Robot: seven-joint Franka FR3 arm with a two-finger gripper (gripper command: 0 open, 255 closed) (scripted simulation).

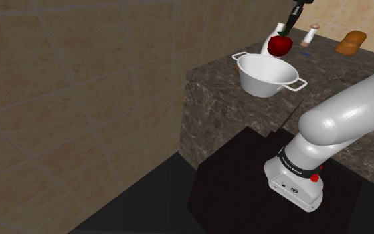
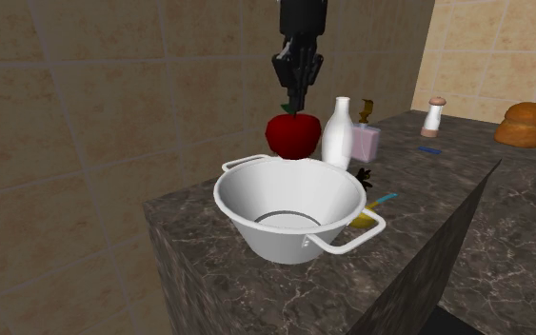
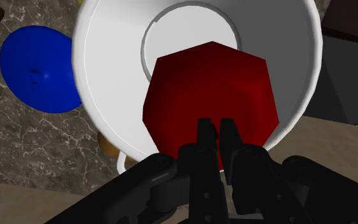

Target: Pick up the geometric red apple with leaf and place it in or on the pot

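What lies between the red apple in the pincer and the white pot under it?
Nothing: in the wrist view the red apple hangs from the pincer over the white pot's open inside, the stretch between bare.

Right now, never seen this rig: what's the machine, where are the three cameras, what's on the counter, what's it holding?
It is a simulated white robot arm on a box stand. The shoulder view looks from beside the stand. The second exterior view sees the dark stone counter from closer up. The wrist view looks down along the black gripper. The gripper is shut on a red apple, which hangs over a white two-handled pot. Also on the counter are a white bottle, a shaker, a bread loaf and a blue disc.
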